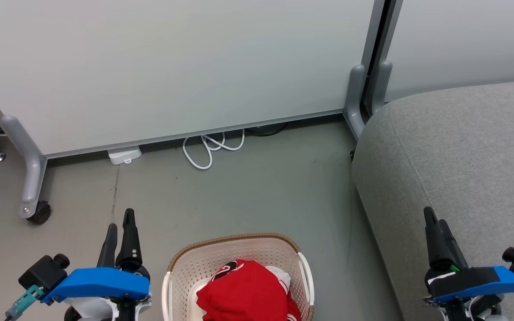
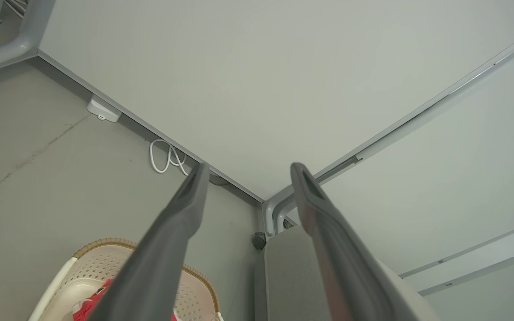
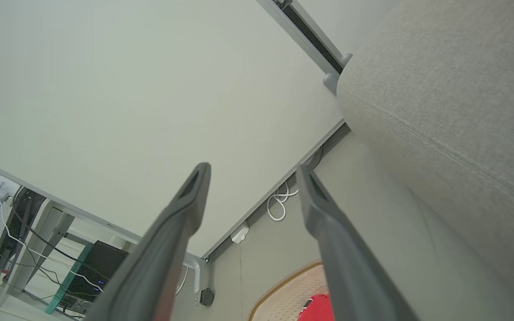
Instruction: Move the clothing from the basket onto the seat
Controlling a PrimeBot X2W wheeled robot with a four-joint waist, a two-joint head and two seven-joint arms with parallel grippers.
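Two grippers of yours stand spread and empty: your left gripper [image 1: 120, 218] beside the basket [image 1: 234, 238], your right gripper [image 1: 433, 216] by the edge of the seat [image 1: 462, 156]. Red clothing [image 1: 243, 290] lies bundled in the basket on the floor [image 1: 261, 191], near the seat.

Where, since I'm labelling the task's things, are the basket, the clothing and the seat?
basket [image 1: 203, 263], head view, on its far perforated inner wall.
clothing [image 1: 243, 292], head view, on the middle of the red pile.
seat [image 1: 462, 147], head view, on its bare grey top fabric.
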